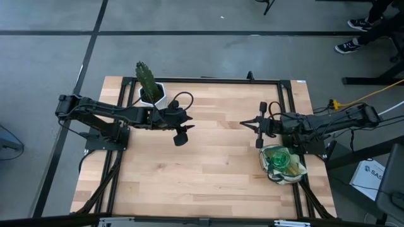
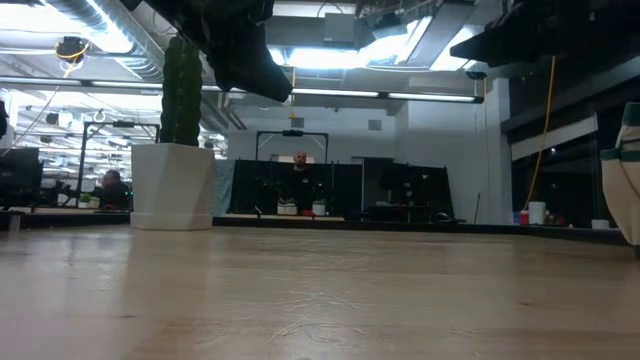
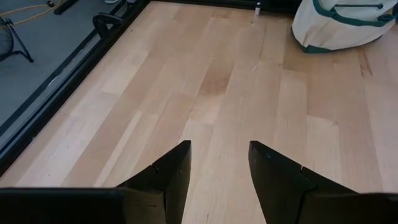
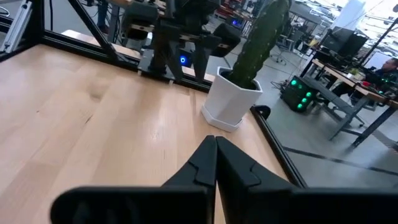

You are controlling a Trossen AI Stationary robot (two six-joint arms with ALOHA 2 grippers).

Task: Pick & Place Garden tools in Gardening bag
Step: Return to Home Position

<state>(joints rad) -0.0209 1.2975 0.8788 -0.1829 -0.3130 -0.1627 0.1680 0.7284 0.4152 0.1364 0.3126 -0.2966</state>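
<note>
The cream gardening bag (image 1: 283, 165) with dark green trim stands on the table near its right edge, close to my right arm. It also shows in the left wrist view (image 3: 339, 25) and at the edge of the low view (image 2: 627, 180). A green translucent spray bottle (image 1: 278, 159) shows inside the bag's open top. The trowel, the shears and the thin wooden-handled tool are not in view. My left gripper (image 3: 219, 163) is open and empty above the middle of the table (image 1: 184, 129). My right gripper (image 4: 216, 149) is shut and empty, left of the bag (image 1: 245, 124).
A cactus in a white pot (image 1: 150, 88) stands at the table's far left, behind my left gripper; it also shows in the right wrist view (image 4: 239, 93) and the low view (image 2: 172, 180). A black frame (image 1: 208, 80) borders the table. Bare wood (image 1: 208, 170) lies between the arms.
</note>
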